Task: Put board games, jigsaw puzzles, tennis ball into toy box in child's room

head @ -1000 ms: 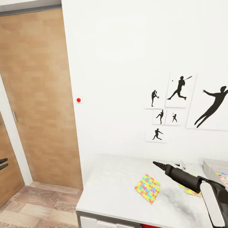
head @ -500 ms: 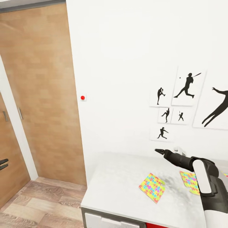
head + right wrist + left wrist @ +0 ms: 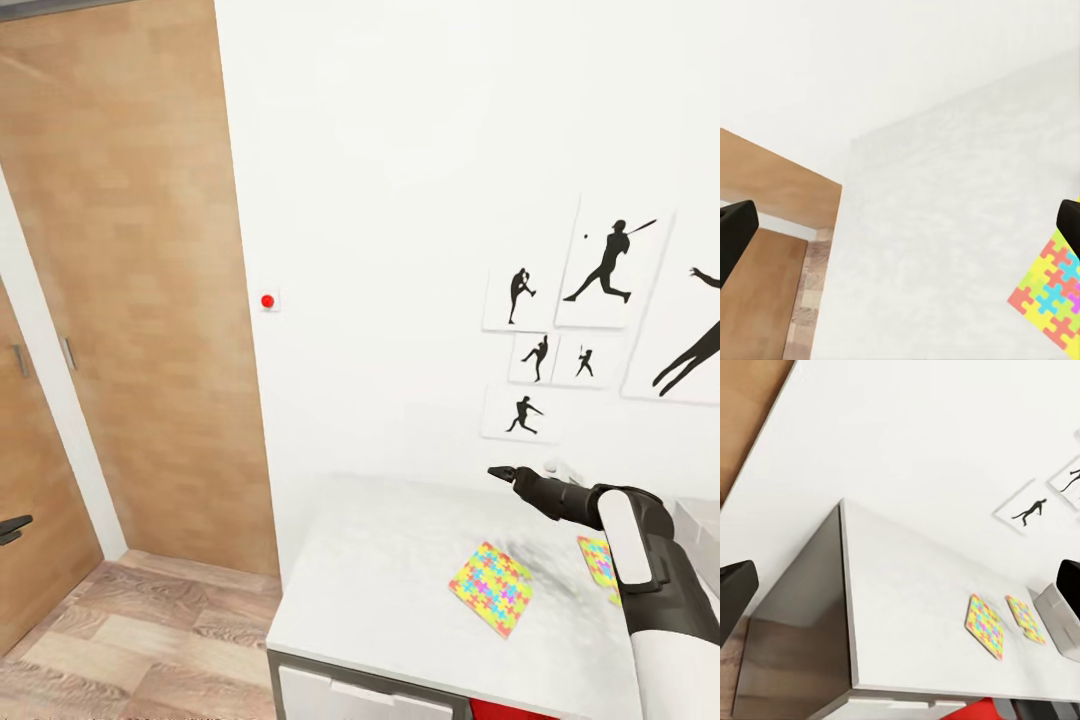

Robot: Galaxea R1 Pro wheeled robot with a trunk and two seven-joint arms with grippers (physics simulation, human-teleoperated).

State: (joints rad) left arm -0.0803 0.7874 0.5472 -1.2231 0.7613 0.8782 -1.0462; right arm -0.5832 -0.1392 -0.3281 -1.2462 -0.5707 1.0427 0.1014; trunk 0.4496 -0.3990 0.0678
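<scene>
Two jigsaw puzzles lie flat on the table (image 3: 380, 570). One jigsaw puzzle (image 3: 492, 588) is in full view; the other (image 3: 597, 558) is half hidden behind my right arm. My right gripper (image 3: 500, 472) hovers above the table near the wall, beyond both puzzles. In the right wrist view its jaws stand wide apart and hold nothing, over the table (image 3: 945, 225) with a puzzle corner (image 3: 1054, 296) to one side. The left wrist view has both puzzles (image 3: 986, 624) (image 3: 1024, 619) beside the toy box (image 3: 1057, 619). The toy box corner (image 3: 700, 520) sits at the edge. My left gripper (image 3: 12, 527) is open, far from the table.
A wooden door (image 3: 130, 300) stands left of the table, with plank floor (image 3: 130, 640) in front of it. Black sports silhouette prints (image 3: 610, 265) hang on the white wall above the table. Something red (image 3: 500, 710) sits under the table's front edge.
The camera has swung left, so the prints and table sit further right and the toy box is almost out of frame. My right gripper has risen a little above the table.
</scene>
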